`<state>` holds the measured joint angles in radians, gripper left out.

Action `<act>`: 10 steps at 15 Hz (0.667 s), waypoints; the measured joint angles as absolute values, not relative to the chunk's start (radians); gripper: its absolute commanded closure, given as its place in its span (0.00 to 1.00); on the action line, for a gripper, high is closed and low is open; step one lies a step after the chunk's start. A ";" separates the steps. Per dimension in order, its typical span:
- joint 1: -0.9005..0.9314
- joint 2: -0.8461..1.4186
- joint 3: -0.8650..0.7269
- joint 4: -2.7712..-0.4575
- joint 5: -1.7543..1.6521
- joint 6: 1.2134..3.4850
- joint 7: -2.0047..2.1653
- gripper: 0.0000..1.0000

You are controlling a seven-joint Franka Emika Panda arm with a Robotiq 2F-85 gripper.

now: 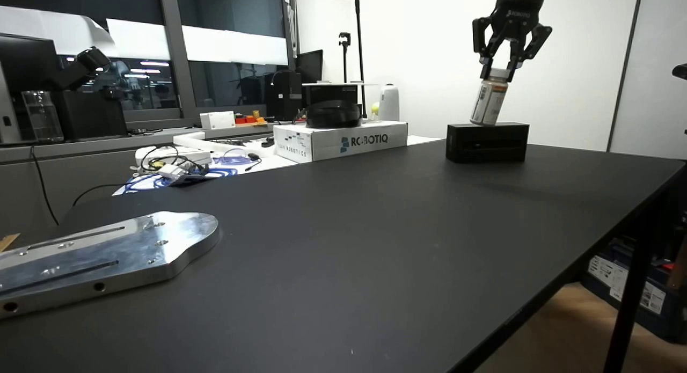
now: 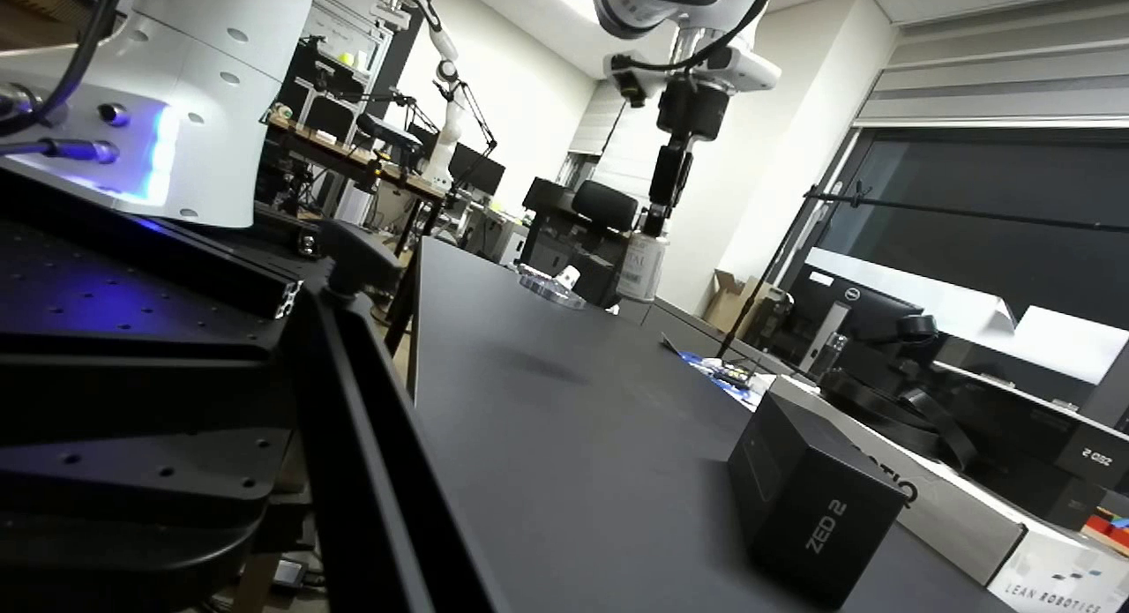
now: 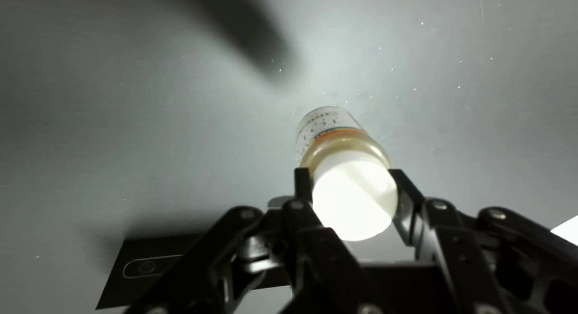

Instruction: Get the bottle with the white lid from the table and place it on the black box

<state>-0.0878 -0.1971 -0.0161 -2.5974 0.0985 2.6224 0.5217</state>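
Clamping one bottle (image 1: pixel 489 102) by its white lid (image 3: pixel 354 203), the claw (image 3: pixel 353 187) has two fingers (image 3: pixel 406 192) on opposite sides of it, parted by just the lid's width. The bottle hangs above the straight-edged table (image 1: pixel 375 244), apart from the one black box (image 2: pixel 811 498). Between that box and one metal plate (image 1: pixel 115 250) toward the other end runs a wide stretch of flat black surface.

Desk (image 1: pixel 386 244): matte black top, straight edges, slim dark leg (image 1: pixel 632 303) under it. In wrist view the surface reads grey, pale specks (image 3: pixel 415 89) scattered, blurred shadow (image 3: pixel 248 34) across. Standing on it: black box (image 2: pixel 811 498), one face lettered "ZED 2". Well apart from that, lying flat: silvery metal plate (image 1: pixel 107 250), slotted, round holes in top and side.
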 measured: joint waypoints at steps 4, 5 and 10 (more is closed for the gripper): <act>-0.087 -0.184 -0.006 -2.604 0.098 2.627 0.519 0.56; -0.086 -0.182 -0.006 -2.605 0.098 2.628 0.519 0.56; -0.087 -0.181 -0.006 -2.605 0.098 2.630 0.519 0.56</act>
